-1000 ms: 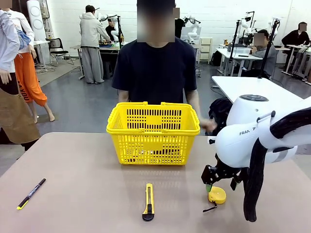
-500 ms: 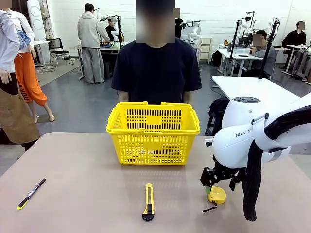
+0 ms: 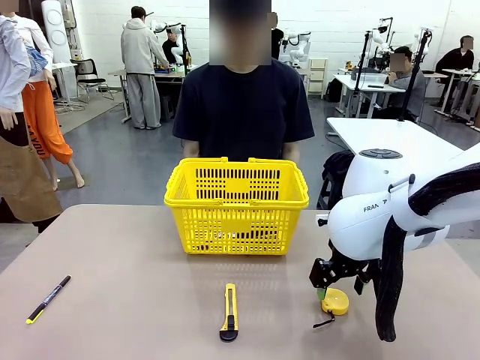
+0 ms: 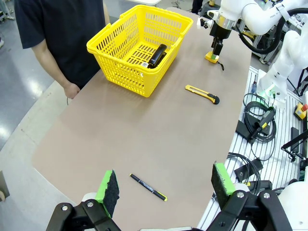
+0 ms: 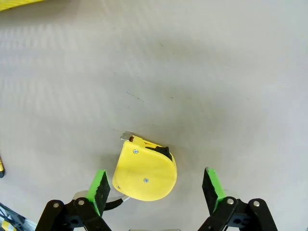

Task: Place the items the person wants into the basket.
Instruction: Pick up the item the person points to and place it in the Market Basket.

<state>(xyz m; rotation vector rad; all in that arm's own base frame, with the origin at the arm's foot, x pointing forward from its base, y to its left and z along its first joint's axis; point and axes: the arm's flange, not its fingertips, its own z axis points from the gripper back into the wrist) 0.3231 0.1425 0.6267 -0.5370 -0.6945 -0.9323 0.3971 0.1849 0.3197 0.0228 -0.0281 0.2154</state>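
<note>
The yellow basket (image 3: 236, 202) stands mid-table in front of the person (image 3: 244, 105), and the left wrist view shows a black stapler (image 4: 158, 54) lying inside the basket (image 4: 120, 53). To the basket's right, nearer the front, a small yellow tape measure (image 3: 335, 301) lies flat on the table. My right gripper (image 3: 330, 294) points straight down over it, open. In the right wrist view the tape measure (image 5: 144, 173) sits between the green pads (image 5: 100, 190), nearer one of them, and the right gripper (image 5: 156, 186) touches nothing. My left gripper (image 4: 165, 183) hangs open high above the table's left end.
A yellow-and-black utility knife (image 3: 229, 311) lies in front of the basket, left of the tape measure. A thin black pen (image 3: 47, 298) lies near the table's left edge. The person's hand (image 4: 72, 90) hangs at the far edge. Bare tabletop lies between pen and knife.
The person's hand has drawn back from beside the basket's right end. My right gripper has stayed in place over the tape measure.
</note>
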